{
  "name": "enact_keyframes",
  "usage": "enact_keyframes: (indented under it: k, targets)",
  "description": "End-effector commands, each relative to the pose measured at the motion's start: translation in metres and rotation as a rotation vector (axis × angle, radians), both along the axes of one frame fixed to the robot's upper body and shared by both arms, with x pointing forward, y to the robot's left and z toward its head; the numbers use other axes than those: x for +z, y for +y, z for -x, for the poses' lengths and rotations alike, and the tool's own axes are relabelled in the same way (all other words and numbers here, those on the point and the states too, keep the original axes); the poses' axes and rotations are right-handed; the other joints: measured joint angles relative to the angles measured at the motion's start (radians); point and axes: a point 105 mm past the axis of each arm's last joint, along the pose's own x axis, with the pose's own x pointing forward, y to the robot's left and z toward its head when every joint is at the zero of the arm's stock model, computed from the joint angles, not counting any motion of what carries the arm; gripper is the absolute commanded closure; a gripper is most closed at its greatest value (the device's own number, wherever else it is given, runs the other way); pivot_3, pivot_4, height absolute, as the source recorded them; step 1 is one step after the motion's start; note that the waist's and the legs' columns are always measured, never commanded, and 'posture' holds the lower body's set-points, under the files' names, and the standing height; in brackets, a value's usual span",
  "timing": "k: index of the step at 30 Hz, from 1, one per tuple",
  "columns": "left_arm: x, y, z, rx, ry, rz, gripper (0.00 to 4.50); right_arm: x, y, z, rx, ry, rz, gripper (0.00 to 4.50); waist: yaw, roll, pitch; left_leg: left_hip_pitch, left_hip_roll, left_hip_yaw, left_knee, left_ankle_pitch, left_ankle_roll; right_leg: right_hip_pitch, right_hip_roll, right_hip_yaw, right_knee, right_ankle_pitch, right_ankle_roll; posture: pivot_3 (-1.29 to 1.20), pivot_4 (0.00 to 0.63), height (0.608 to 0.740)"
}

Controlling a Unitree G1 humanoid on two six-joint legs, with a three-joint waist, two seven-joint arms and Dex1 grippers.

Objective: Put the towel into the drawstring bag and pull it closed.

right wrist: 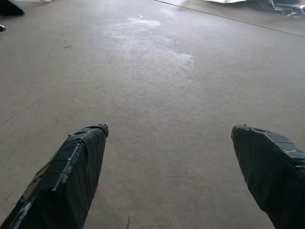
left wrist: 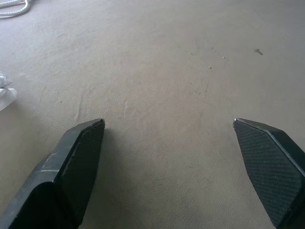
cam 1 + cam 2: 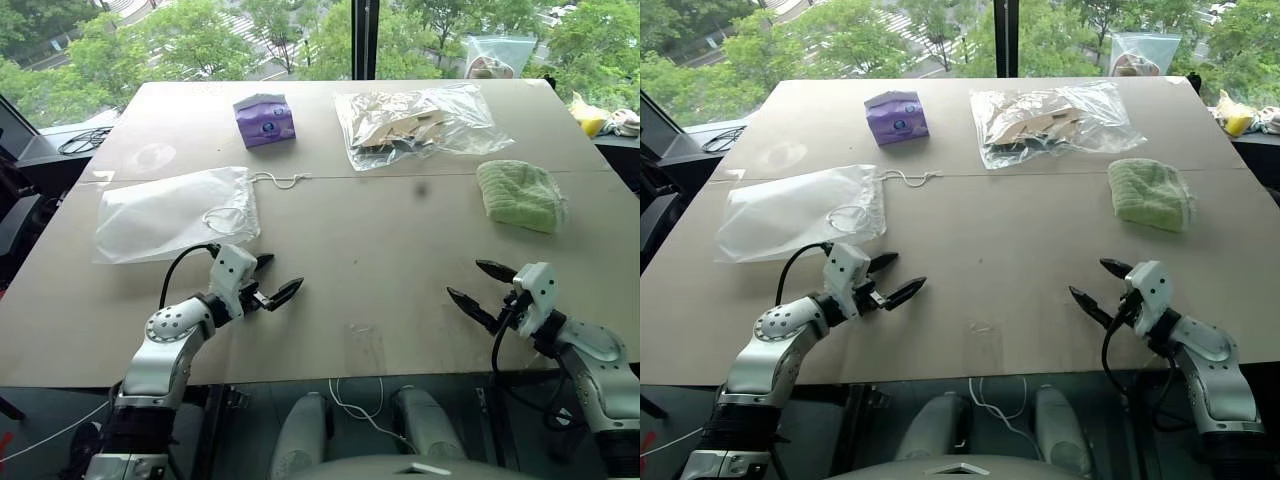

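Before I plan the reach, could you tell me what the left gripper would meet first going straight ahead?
Likely bare table: the open left gripper aims slightly down across the middle, wide of the bag and towel.

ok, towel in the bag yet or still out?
Out. The towel lies bunched on the table at the right; the drawstring bag lies flat at the left.

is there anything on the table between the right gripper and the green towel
No. In the left eye view, only bare table lies between the open right gripper and the towel; nothing blocks the way.
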Motion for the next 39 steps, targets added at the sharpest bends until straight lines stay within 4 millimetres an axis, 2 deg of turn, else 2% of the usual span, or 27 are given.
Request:
enact_keyframes:
  k: [1, 8, 12, 16, 20, 26, 30, 33, 36, 39]
  targets:
    - [-0.015, 0.0, 0.012, -0.014, 0.079, 0.004, 0.05, 0.01, -0.001, -0.002, 0.007, -0.048, -0.005, 0.03, 0.0, 0.0, 0.0, 0.0, 0.0, 0.0, 0.0, 0.0, 0.0, 0.0, 0.0, 0.0, 0.0, 0.0, 0.0, 0.0, 0.15, 0.74]
    - [-0.005, -0.002, 0.014, -0.016, 0.073, 0.038, 0.05, 0.006, 0.002, -0.007, 0.021, -0.048, -0.01, 0.03, 0.001, 0.0, 0.0, 0.0, 0.0, 0.0, 0.0, 0.0, 0.0, 0.0, 0.0, 0.0, 0.0, 0.0, 0.0, 0.0, 0.15, 0.74]
    - [-0.01, -0.005, 0.016, -0.006, 0.084, 0.032, 0.05, 0.006, 0.003, -0.007, 0.029, -0.048, -0.013, 0.03, 0.001, 0.0, 0.0, 0.0, -0.001, 0.0, 0.0, 0.0, 0.0, 0.0, 0.0, 0.0, 0.0, 0.0, 0.0, 0.0, 0.15, 0.74]
    - [-0.011, -0.013, 0.018, -0.002, 0.085, 0.049, 0.05, 0.007, 0.002, -0.007, 0.031, -0.051, -0.012, 0.03, 0.001, 0.0, 0.0, 0.0, -0.001, 0.0, 0.0, 0.0, 0.0, 0.0, -0.001, 0.0, 0.0, 0.0, 0.0, 0.0, 0.15, 0.74]
    - [-0.004, -0.021, 0.014, 0.009, 0.062, 0.087, 0.05, 0.013, 0.002, -0.007, 0.046, -0.06, -0.035, 0.03, 0.003, 0.0, 0.0, 0.0, -0.001, 0.0, 0.0, 0.0, 0.0, 0.0, -0.001, 0.0, 0.0, 0.0, 0.0, 0.0, 0.15, 0.74]
    - [0.016, -0.015, -0.011, 0.17, 0.014, 0.197, 0.05, 0.041, 0.009, -0.006, 0.15, -0.132, -0.11, 0.03, 0.007, 0.0, 0.0, 0.0, -0.002, -0.001, 0.003, 0.0, 0.0, 0.002, 0.0, 0.0, 0.0, 0.0, 0.0, 0.0, 0.15, 0.74]
    - [0.035, -0.037, -0.023, 0.197, -0.028, 0.216, 0.05, 0.076, 0.018, -0.01, 0.25, -0.173, -0.223, 0.03, 0.002, -0.001, 0.002, -0.001, -0.001, -0.002, 0.005, 0.0, 0.0, 0.002, 0.0, 0.0, 0.0, 0.0, 0.001, 0.0, 0.15, 0.74]
    - [0.043, -0.048, -0.042, 0.301, -0.043, 0.195, 0.05, 0.096, 0.023, -0.018, 0.335, -0.184, -0.275, 0.03, 0.003, -0.004, 0.005, -0.002, -0.001, -0.003, 0.005, 0.0, 0.0, 0.003, 0.001, -0.001, 0.001, 0.0, 0.0, 0.0, 0.15, 0.74]
    - [0.051, -0.046, -0.066, 0.453, -0.087, 0.143, 0.05, 0.114, 0.025, -0.028, 0.4, -0.202, -0.314, 0.03, 0.005, -0.007, 0.007, -0.003, -0.002, -0.004, 0.007, 0.0, 0.0, 0.003, 0.001, -0.001, 0.001, 0.001, 0.001, 0.0, 0.15, 0.74]
    - [0.065, -0.039, -0.086, 0.589, -0.16, 0.11, 0.05, 0.12, 0.029, -0.029, 0.469, -0.186, -0.324, 0.03, 0.006, -0.007, 0.007, -0.002, -0.003, -0.005, 0.006, 0.0, 0.0, 0.004, 0.002, -0.001, 0.001, 0.003, 0.005, 0.0, 0.15, 0.74]
